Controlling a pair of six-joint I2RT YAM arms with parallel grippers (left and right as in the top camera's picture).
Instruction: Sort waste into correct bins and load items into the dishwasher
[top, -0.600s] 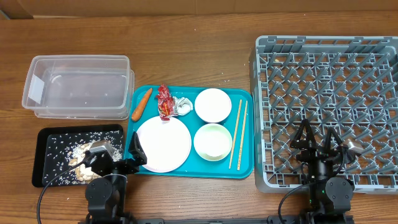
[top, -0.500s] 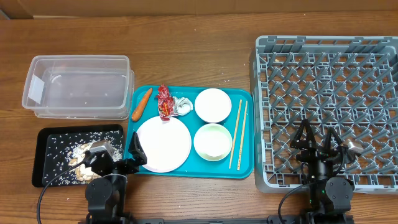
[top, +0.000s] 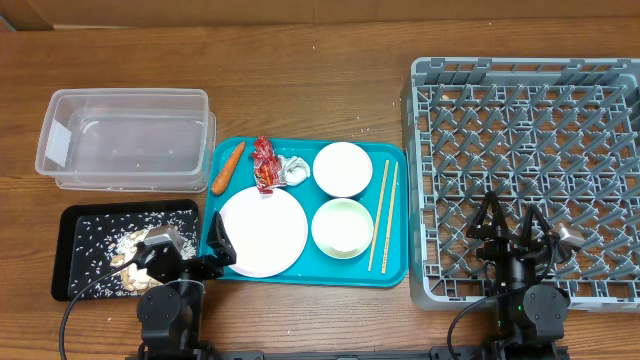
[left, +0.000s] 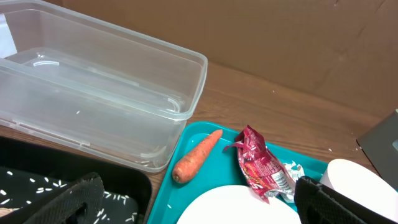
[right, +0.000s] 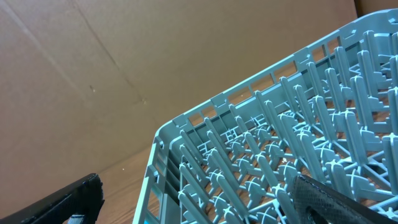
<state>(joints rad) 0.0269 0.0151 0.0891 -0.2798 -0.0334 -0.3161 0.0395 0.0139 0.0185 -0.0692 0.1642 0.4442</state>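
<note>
Left tool (left: 202, 202), right tool (right: 199, 202) wide | teal tray (top: 370, 148): bowls (top: 343, 169), plate (top: 262, 230) | black tray (top: 62, 250): rice (top: 100, 240)

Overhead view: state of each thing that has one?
left gripper: open, empty
right gripper: open, empty
clear tub: open, nearly empty
black tray: strewn with rice
dish rack: empty
far bowl: upright, empty
near bowl: upright, empty
plate: flat, bare
red wrapper: crumpled
tissue: crumpled
carrot: whole

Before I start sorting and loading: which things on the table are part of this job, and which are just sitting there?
Job: carrot, red wrapper, tissue ball, clear tub, black tray, far bowl, near bowl, plate, chopsticks, dish rack.

Just lying about: teal tray (only carries the items), cardboard wall.
</note>
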